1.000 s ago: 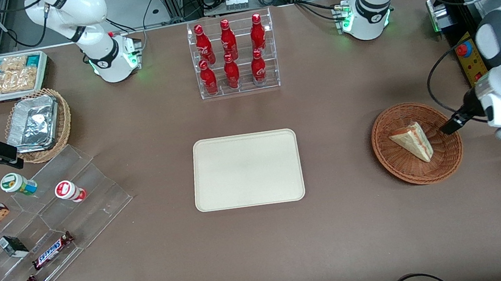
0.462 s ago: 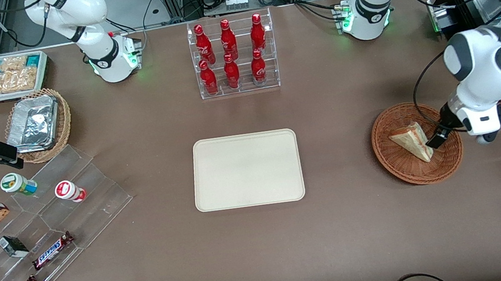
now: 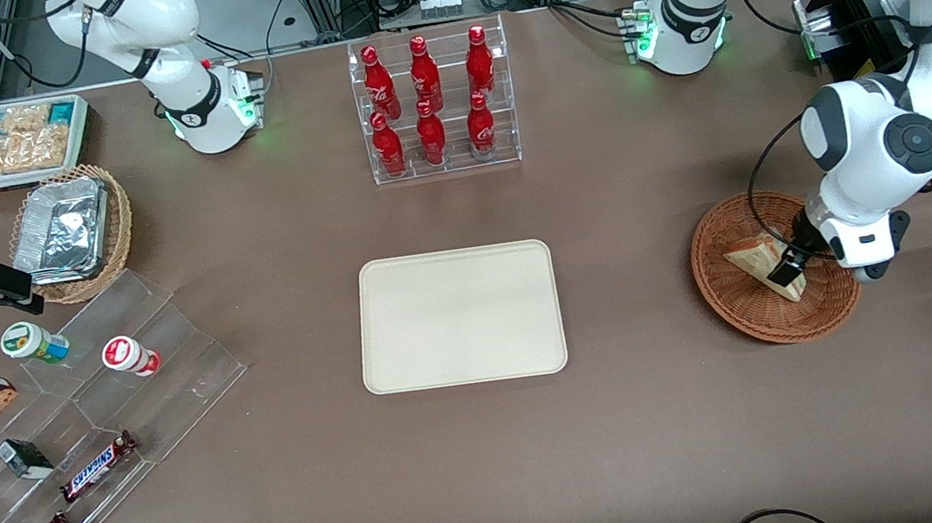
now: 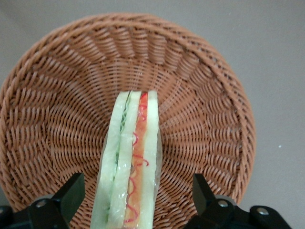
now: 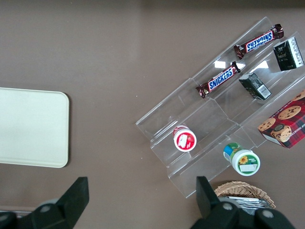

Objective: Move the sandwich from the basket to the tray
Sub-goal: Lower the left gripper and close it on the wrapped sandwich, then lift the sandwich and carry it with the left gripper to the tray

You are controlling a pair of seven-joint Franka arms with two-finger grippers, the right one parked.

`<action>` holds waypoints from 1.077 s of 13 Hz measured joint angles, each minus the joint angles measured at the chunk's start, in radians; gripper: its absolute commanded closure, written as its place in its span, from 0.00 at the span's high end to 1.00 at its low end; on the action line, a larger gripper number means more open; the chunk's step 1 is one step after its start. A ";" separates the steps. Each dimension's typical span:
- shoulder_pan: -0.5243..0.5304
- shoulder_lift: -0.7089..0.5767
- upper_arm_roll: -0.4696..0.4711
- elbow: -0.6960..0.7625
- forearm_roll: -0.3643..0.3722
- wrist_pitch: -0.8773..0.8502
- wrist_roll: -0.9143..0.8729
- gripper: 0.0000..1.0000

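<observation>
The sandwich (image 4: 129, 167) stands on edge in the basket (image 3: 775, 266), its red and green filling layers facing up toward the wrist camera. The basket sits on the tabletop (image 3: 649, 417) toward the working arm's end. The end effector (image 3: 786, 267) is coming down above the basket over the sandwich, fingers (image 4: 71, 193) spread wide, one on each side of the wedge and apart from it. The tray (image 3: 459, 316) lies flat near the middle of the tabletop, well apart from the basket, with nothing on it. A clear rack of red bottles (image 3: 432, 104) stands farther from the front camera than the tray.
</observation>
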 measured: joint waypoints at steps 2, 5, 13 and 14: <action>-0.011 0.000 0.000 -0.016 0.000 0.001 0.000 1.00; -0.014 0.000 0.000 -0.039 0.002 0.001 0.000 0.91; -0.020 -0.030 -0.001 -0.024 0.003 -0.040 -0.019 0.00; -0.024 -0.046 -0.002 0.001 0.004 -0.095 -0.019 0.00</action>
